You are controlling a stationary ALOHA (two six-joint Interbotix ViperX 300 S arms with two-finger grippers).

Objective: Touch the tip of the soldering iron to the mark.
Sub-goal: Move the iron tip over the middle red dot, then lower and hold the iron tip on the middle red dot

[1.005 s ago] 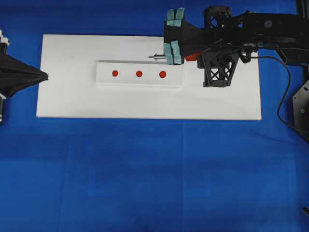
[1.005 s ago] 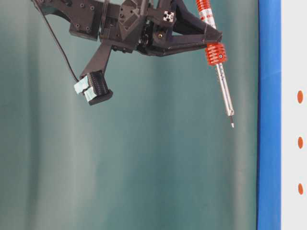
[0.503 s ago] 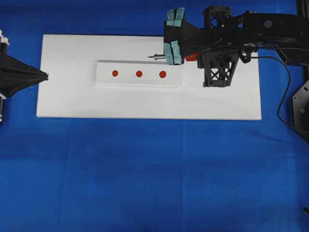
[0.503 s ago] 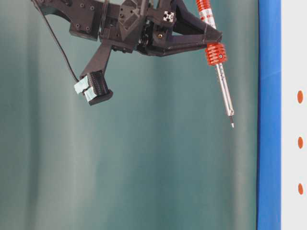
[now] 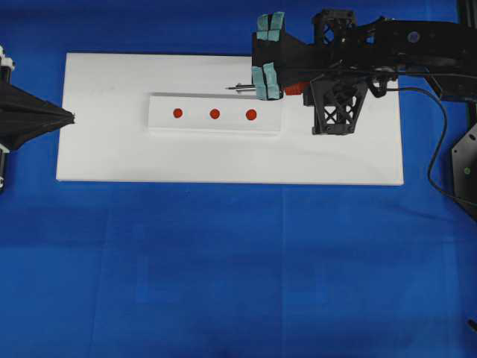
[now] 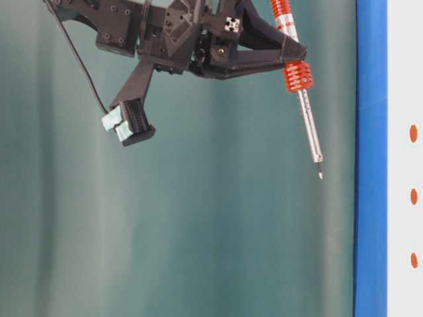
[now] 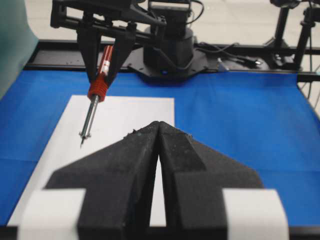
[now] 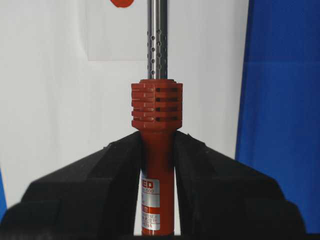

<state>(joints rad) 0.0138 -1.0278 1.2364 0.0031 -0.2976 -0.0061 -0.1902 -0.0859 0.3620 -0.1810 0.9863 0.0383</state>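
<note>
Soldering iron lies nearly level in our right gripper, jaws pinching its red handle so the tip can be aimed; it sits above the board, short of the mark. Our left gripper rests pressed together. Against a second earlier, the tip has barely shifted.

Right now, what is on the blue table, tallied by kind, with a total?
Red dots: 3
White raised strip: 1
White board: 1
Soldering iron, held in the right claw above the board: 1
Total: 6
</note>
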